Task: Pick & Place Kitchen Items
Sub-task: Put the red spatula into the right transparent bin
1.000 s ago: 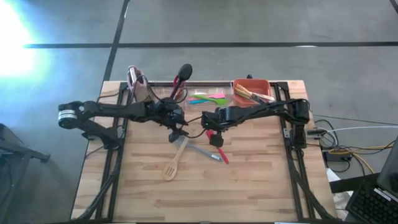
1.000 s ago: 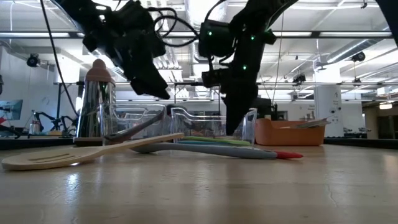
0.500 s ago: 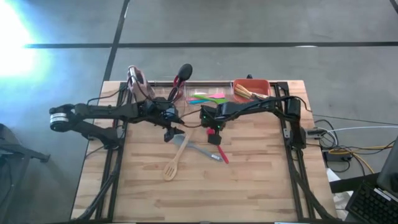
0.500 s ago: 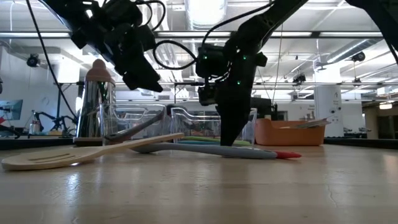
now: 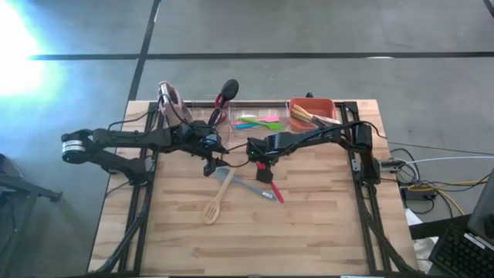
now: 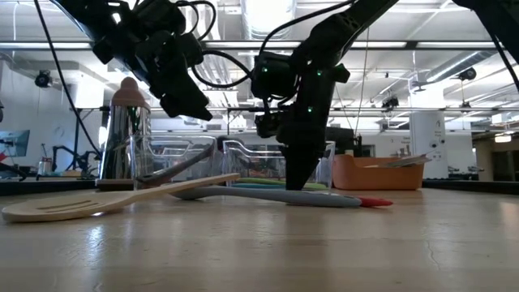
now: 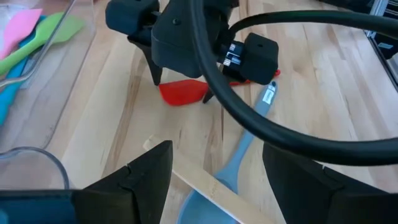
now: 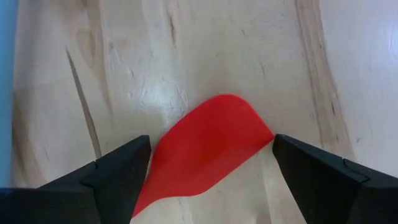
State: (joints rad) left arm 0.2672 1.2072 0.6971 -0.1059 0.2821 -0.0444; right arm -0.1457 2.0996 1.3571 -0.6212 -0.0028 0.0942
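Right wrist view looks straight down on the red spatula (image 8: 208, 146), its blade lying flat on the wooden table (image 8: 186, 50) between the right gripper (image 8: 211, 168) fingers, which are spread wide on either side without touching it; from above, the right gripper (image 5: 262, 164) sits at the table's middle, the left gripper (image 5: 210, 164) just to its left, fingers also spread and empty; the wooden spatula (image 5: 215, 201) and blue spatula (image 5: 251, 186) lie on the near side of both.
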